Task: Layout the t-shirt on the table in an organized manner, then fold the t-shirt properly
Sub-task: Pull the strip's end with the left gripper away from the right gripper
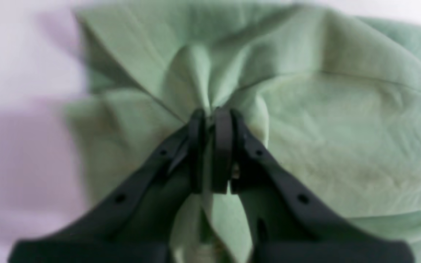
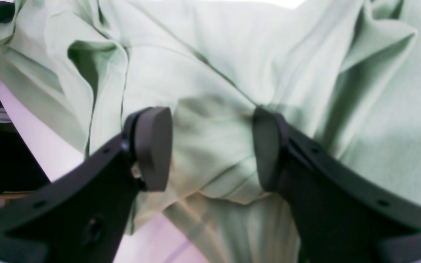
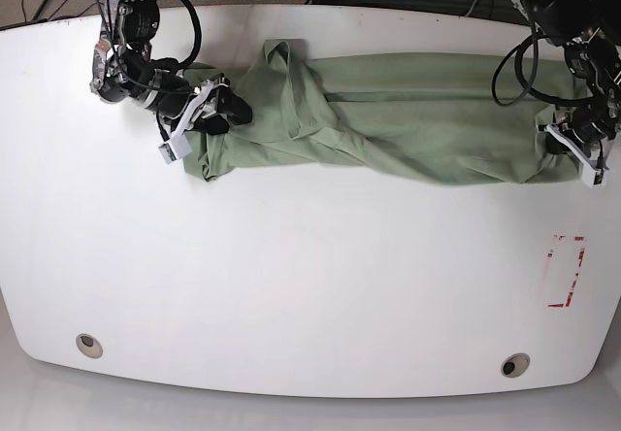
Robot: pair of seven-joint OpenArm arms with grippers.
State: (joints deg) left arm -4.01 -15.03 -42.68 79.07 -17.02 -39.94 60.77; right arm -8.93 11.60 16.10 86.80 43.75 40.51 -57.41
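**Entry: sage-green t-shirt, laying-out stage, both ends attended**

While the garment lies bunched in a long band across the far half of the desk (image 3: 310, 285), it is not yet flat, and folding has not begun.

*Left wrist view.* Left gripper (image 1: 210, 111): jaws pressed together, pinching a gathered pleat of the t-shirt (image 1: 342, 128). Creases radiate from the pinch. Picture blurred; pale desk visible at left.

*Right wrist view.* Right gripper (image 2: 210, 146): jaws part shut, a puckered mound of cloth lying between the two pads (image 2: 152, 146). The pads appear to be holding the fabric.

*Base view.* T-shirt (image 3: 408, 111) runs between the two arms, twisted and ridged near the middle-left. Right gripper (image 3: 209, 109) at the cloth's end on the view's left; left gripper (image 3: 572, 140) at the end on the view's right. Two grommet holes and a red-marked rectangle (image 3: 565, 271) lie well apart from the cloth.

*Handling note (judgement).* Both ends should be drawn apart evenly and low, to ease out the central twist without dragging the cloth off the desk.
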